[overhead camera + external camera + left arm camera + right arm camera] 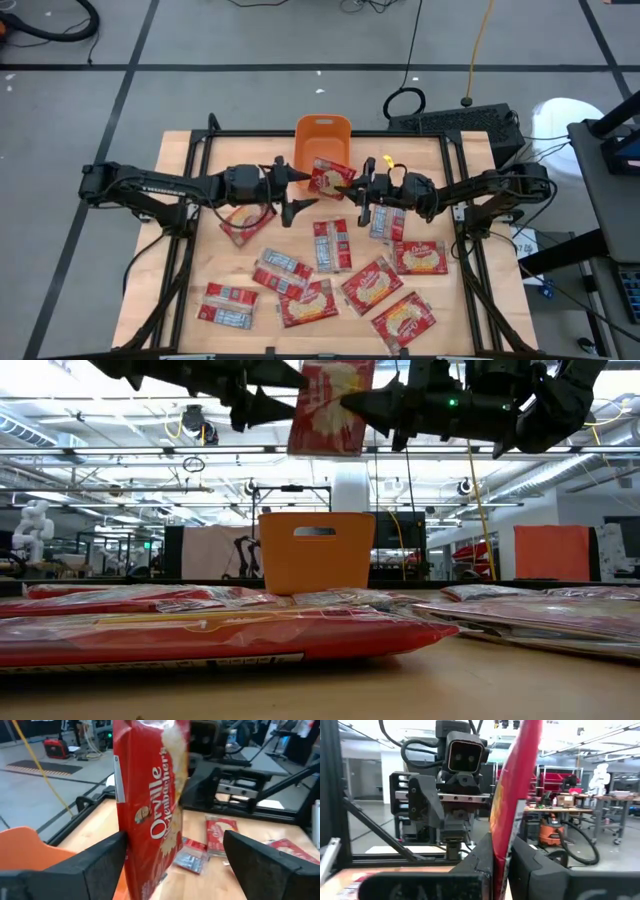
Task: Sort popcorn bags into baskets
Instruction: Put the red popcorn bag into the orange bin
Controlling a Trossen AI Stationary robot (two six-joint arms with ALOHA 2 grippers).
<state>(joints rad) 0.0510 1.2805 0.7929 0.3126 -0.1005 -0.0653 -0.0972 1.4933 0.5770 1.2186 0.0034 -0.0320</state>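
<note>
1. The table [180, 150] is carrying a spread of popcorn bags [300, 285] across its near half, all lying flat, while the orange basket [321, 135] is standing at the far edge, centred between the two arms

2. The left arm is reaching in from its side, stretched nearly level, and the right arm is mirroring it from the other side; both wrists are meeting high over the middle of the table, just in front of the basket

3. One popcorn bag [330, 178] is hanging in the air between them, its far end overlapping the basket's near rim in the high view; in the low view it is hanging upright above the basket, long axis close to vertical

4. The right gripper [501, 855] is clenching this raised bag by its edge, the packet rising edge-on from between the two dark fingers

5. The left gripper [175, 855] is standing released, its fingers spread wide on either side of the bag without pinching it, so the weight is resting on the right arm alone

6. The coming move is probably a handover: the bag is sitting just short of the basket's opening, and the left gripper is moving in to take it from the right arm, the one holding it
</note>
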